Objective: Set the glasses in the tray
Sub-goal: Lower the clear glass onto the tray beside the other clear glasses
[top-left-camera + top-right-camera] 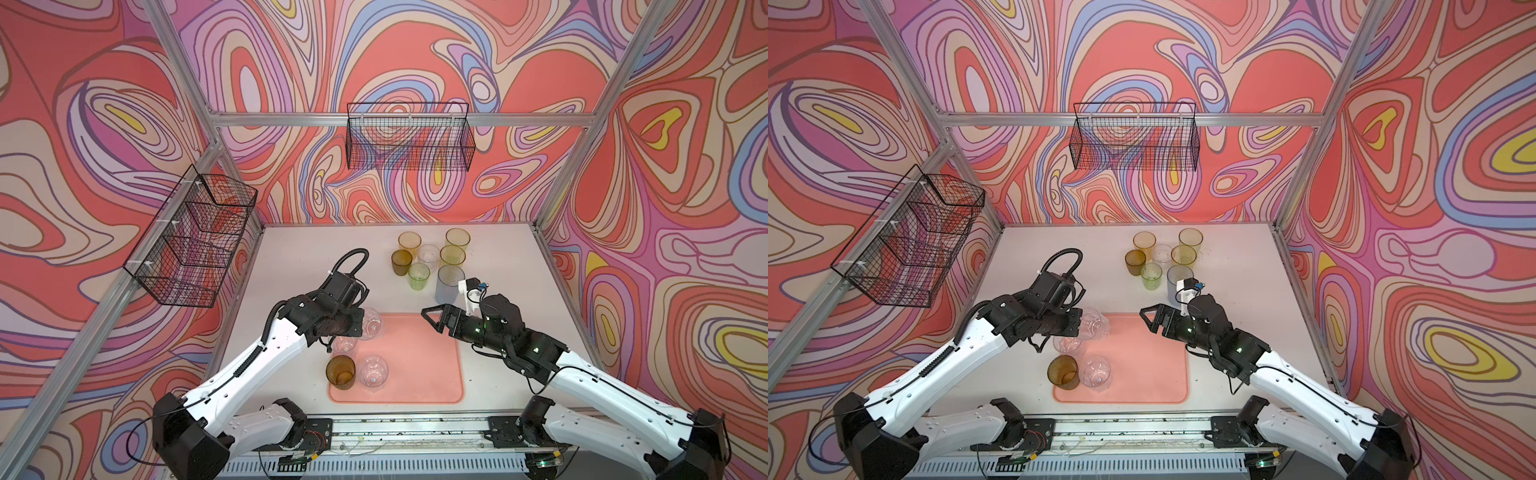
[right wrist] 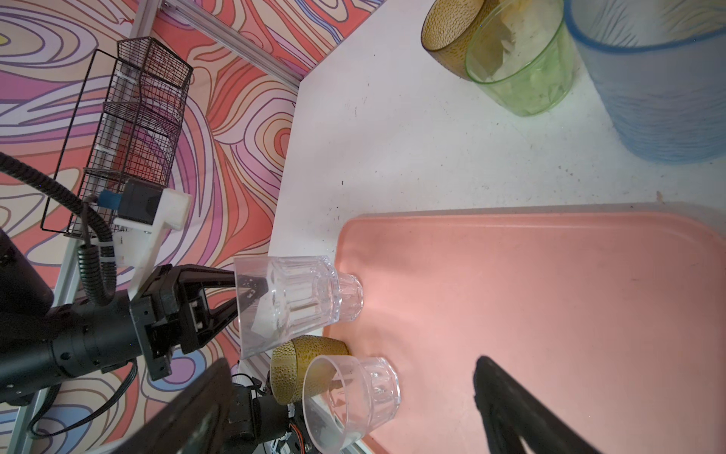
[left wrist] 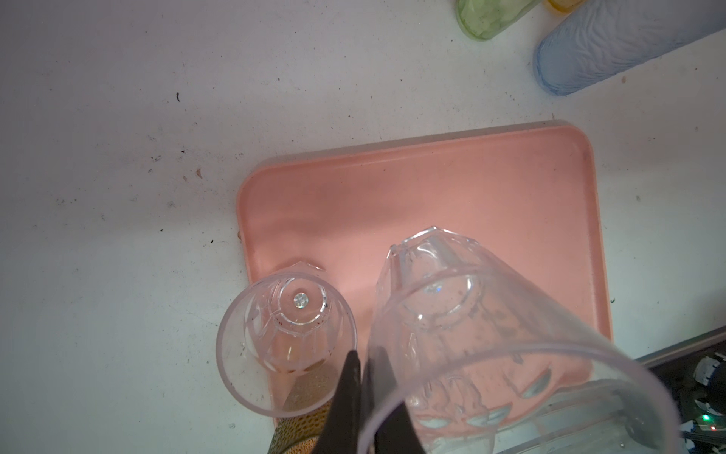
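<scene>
In both top views, black wire baskets hang on the back wall (image 1: 409,137) and the left wall (image 1: 905,253), clear of the bench (image 1: 316,257). The tray (image 1: 419,365) lies near the bench's front edge. Seven glasses stand grouped by the far edge, off the tray. The blue one (image 1: 449,284) is nearest to the tray and partly hidden behind the right wrist camera.

The left gripper (image 1: 362,327) is clamped on a clear glass (image 1: 376,322) at the tray's far left corner. Three glasses crowd the tray's left edge. A second clear one (image 1: 345,344) stands just beside the held glass, and an amber one (image 1: 340,372) and a third clear one (image 1: 374,370) stand side by side toward the near left corner. The right gripper (image 1: 430,321) hovers over the tray's far right part with its jaws wide apart, holding nothing.

In the left wrist view, the fingers (image 3: 347,393) are pressed together on the held glass's wall, at the rim. This glass is colourless and faceted, with a thick base, and its mouth faces up. Its base is over the tray, but whether it rests there cannot be told. The second clear glass (image 3: 286,342) is almost against the fingers.

In the right wrist view, one left finger is inside the held glass (image 2: 298,302) and one is outside. Its base meets the tray's corner, and the tray beyond the other glasses is bare pink.
</scene>
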